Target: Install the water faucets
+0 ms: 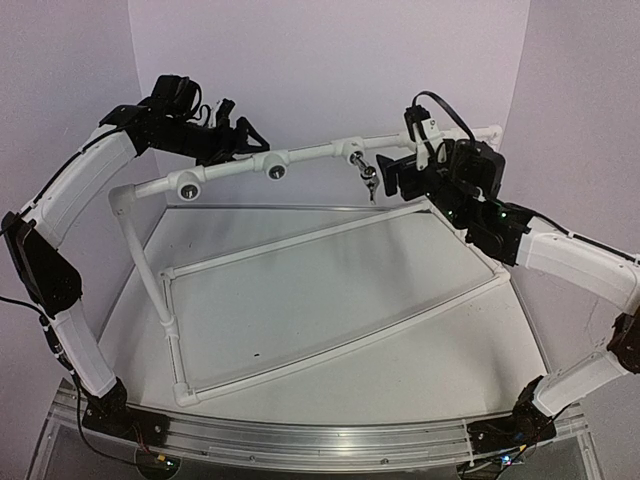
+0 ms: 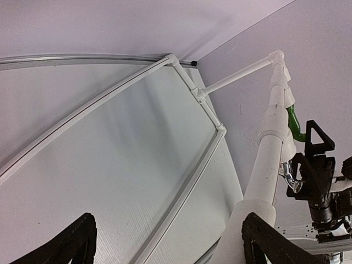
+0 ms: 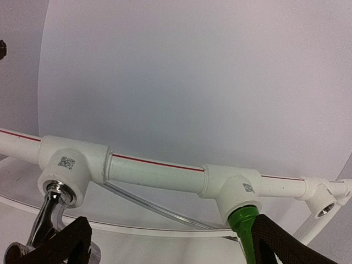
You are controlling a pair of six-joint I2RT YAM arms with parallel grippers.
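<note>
Table (image 1: 330, 385) spreads widest beneath me, bearing a flat white pipe frame (image 1: 300, 245). Over its far side a raised rail (image 1: 310, 152) runs from 9 o'clock toward 2 o'clock in the overhead view, with tee fittings (image 1: 276, 168) spaced along it.

My left gripper (image 1: 245, 140) sits on the rail's 10 o'clock stretch with its jaws spread wide. In its wrist view the rail passes just inside one finger (image 2: 267, 239), and I cannot tell whether they touch.

My right gripper (image 1: 400, 178) sits near 1 o'clock, jaws also spread wide and clasping nothing. The chrome faucet (image 1: 366, 178) hangs from a fitting just at that gripper's 9 o'clock. In my right wrist view it lies at 8 o'clock, beside one finger (image 3: 60, 245). The green faucet (image 3: 243, 220) hangs from the next fitting at 5 o'clock, just inside the other finger; whether they touch I cannot tell. From overhead, my right gripper hides the green faucet.
</note>
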